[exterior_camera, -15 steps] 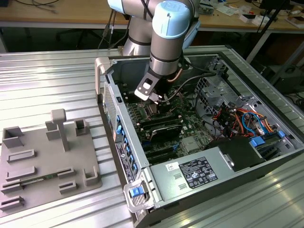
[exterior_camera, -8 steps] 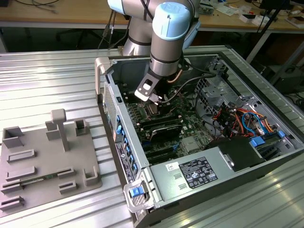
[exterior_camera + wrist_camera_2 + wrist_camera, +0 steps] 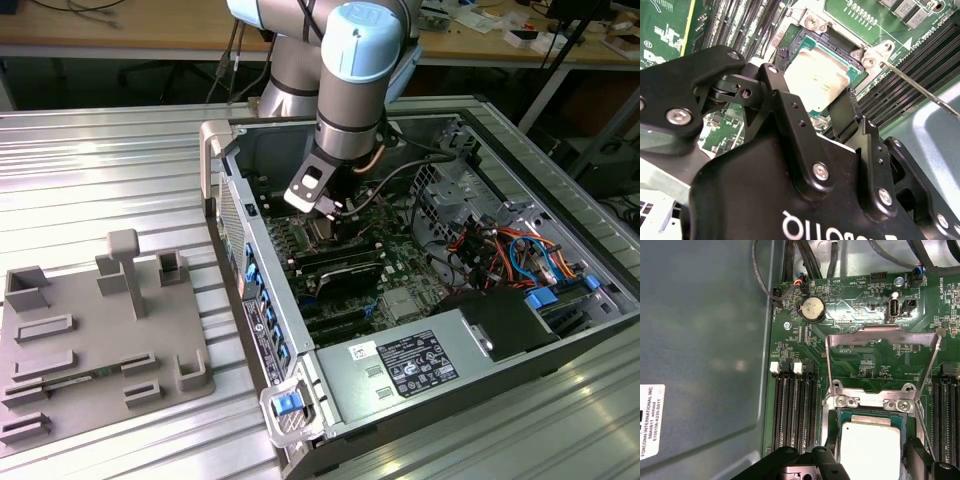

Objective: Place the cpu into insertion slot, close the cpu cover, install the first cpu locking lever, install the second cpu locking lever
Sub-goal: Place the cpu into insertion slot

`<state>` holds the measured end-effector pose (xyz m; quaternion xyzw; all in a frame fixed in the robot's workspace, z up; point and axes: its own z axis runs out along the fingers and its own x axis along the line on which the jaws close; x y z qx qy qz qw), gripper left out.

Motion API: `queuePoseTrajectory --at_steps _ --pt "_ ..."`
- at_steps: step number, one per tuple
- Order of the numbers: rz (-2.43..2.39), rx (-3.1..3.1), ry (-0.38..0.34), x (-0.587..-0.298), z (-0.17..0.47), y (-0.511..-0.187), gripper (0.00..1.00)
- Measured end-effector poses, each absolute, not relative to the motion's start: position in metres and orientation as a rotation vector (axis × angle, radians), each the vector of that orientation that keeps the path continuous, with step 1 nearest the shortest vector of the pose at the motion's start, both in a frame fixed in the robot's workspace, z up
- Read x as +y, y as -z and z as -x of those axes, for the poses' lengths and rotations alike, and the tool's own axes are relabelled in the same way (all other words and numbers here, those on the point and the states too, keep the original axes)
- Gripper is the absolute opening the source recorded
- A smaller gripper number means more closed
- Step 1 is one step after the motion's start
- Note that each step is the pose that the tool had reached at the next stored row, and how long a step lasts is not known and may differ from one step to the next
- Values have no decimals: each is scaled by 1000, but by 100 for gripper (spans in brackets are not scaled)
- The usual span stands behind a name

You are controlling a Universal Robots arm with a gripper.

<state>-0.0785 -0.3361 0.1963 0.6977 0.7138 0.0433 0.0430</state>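
Note:
The cpu (image 3: 817, 80) (image 3: 871, 445), a silver square on a green base, lies level in the insertion slot (image 3: 865, 412) (image 3: 835, 50) on the green motherboard (image 3: 860, 295). My gripper (image 3: 812, 87) (image 3: 871, 452) straddles it, with one black finger (image 3: 785, 105) on one edge and the other against the opposite edge. The cpu cover (image 3: 882, 332), a thin metal frame, stands raised on its hinge beyond the slot. A thin locking lever (image 3: 920, 90) sticks out free beside the socket. In the exterior view my gripper (image 3: 325, 222) hangs low inside the open computer case (image 3: 290, 330).
Long black memory slots (image 3: 792, 410) run on both sides of the socket. A coin battery (image 3: 812, 307) and cables (image 3: 500, 245) lie further in. A power supply (image 3: 420, 365) sits near the case front. A grey fixture plate (image 3: 95, 340) rests on the exterior view's left.

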Motion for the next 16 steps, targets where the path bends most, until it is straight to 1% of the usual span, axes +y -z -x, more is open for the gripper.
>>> queuePoseTrajectory --at_steps 16 --pt "-2129 2180 -122 -336 79 -198 61"
